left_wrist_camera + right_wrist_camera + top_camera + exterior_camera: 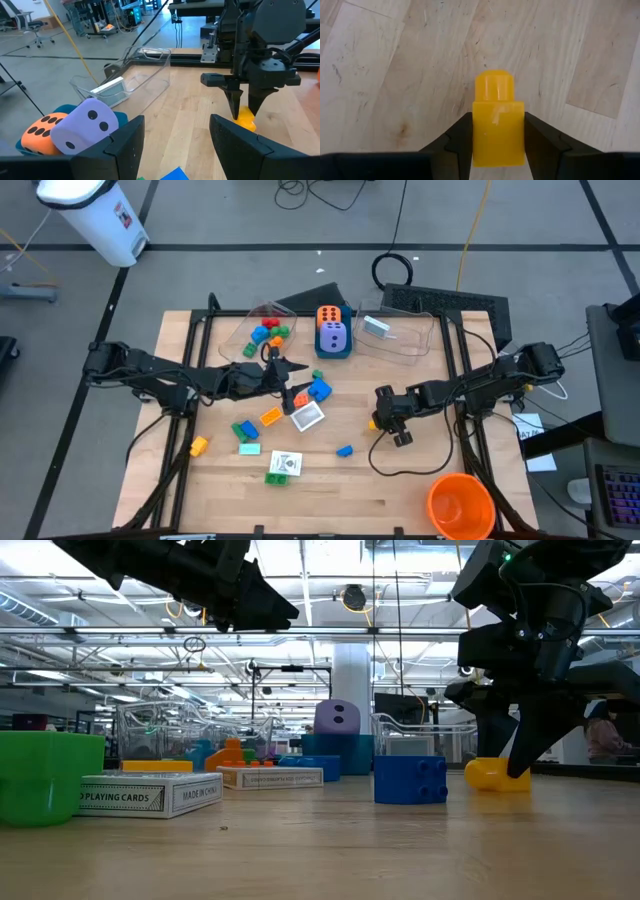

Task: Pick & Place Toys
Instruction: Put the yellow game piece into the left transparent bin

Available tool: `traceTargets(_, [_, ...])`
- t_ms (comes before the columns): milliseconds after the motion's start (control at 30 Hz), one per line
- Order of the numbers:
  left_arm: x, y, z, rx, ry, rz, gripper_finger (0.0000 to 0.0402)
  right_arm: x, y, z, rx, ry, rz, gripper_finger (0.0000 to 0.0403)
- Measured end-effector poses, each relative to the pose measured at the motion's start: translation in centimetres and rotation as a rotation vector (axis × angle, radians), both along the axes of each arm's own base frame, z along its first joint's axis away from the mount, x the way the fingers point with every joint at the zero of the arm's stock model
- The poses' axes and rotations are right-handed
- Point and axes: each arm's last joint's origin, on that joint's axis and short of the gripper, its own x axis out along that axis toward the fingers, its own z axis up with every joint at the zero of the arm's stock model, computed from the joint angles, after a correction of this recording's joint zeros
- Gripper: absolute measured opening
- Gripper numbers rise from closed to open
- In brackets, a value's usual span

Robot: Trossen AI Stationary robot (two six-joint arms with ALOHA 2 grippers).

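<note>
The table [395, 90] is pale wood, matt, with visible grain and fine scratches. The yellow brick [498, 125] is smooth, slightly glossy plastic. The tubs [145, 75] look clear, shiny plastic. The right gripper [498, 150] has matt black fingers [457, 142].

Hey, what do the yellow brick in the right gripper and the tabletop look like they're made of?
Yellow brick: looks like hard molded plastic, smooth and slightly glossy, with a rounded stud on top and a faint scuff on its face. The right gripper has a finger on each side of it.
Tabletop: appears to be wood, light planks with visible grain, seams and small scratches, matte finish.
</note>
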Motion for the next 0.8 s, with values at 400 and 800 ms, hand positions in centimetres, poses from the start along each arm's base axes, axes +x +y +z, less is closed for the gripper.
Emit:
traceTargets(400, [0.1,0.0,0.2,0.079,0.016,-0.018,0.023,1.7,-0.6,2.1,-0.102,-0.282,-0.038,0.0135])
traceTargets(800, [1.0,-1.0,2.5,0.25,0.118,-0.223,0.023,3.4,-4.3,4.5,0.168,-0.54,-0.073,0.0134])
